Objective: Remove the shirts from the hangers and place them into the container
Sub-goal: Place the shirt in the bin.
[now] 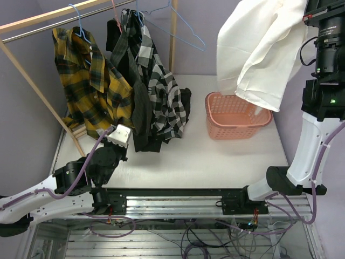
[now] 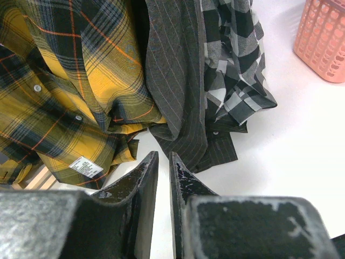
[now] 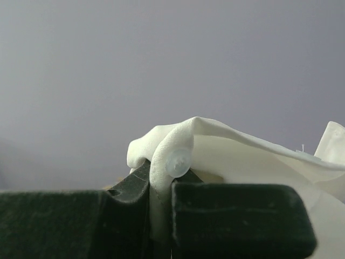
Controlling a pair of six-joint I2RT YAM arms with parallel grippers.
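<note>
white shirt (image 1: 259,54) aloft above pink basket (image 1: 232,130) | three shirts (image 1: 137,108) hung on hangers (image 1: 82,31)

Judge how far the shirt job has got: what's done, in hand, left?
Done: white shirt is off its hanger; one hanger hangs bare. In hand: right fingers pinch that shirt, hem over the basket. Left: drop it in, then the plaid, pinstriped and checked shirts, all hanging.
</note>
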